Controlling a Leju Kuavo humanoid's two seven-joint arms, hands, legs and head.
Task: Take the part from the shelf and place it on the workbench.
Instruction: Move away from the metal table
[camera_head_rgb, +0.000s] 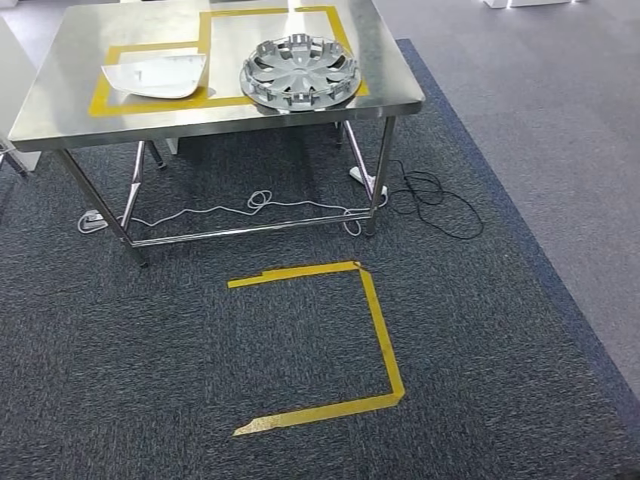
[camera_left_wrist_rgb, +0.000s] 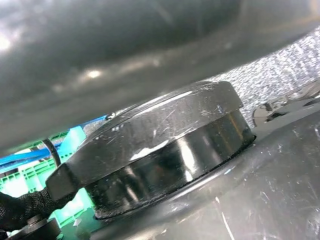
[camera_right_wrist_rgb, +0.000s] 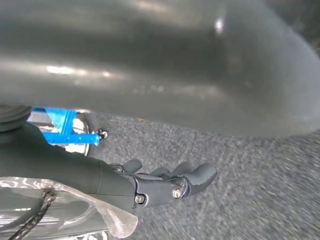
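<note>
Surface is carrying two parts: one hubcap, one white cover, both lying on yellow tape outlines, well away from any fingers. Right hand is hanging over carpet, fingers stretched out, holding nothing. Left hand fingers: cannot tell.

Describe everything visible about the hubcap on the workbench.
The hubcap is a round silver wheel cover, plastic or metal by its look, with curved spokes around a central hub, openings between them and small clips around the rim. It lies flat near the right front of the steel workbench, its rim reaching close to the front edge. It overlaps the yellow tape outline marked on the top. A white curved part lies apart to its left. Nothing else touches it.
</note>
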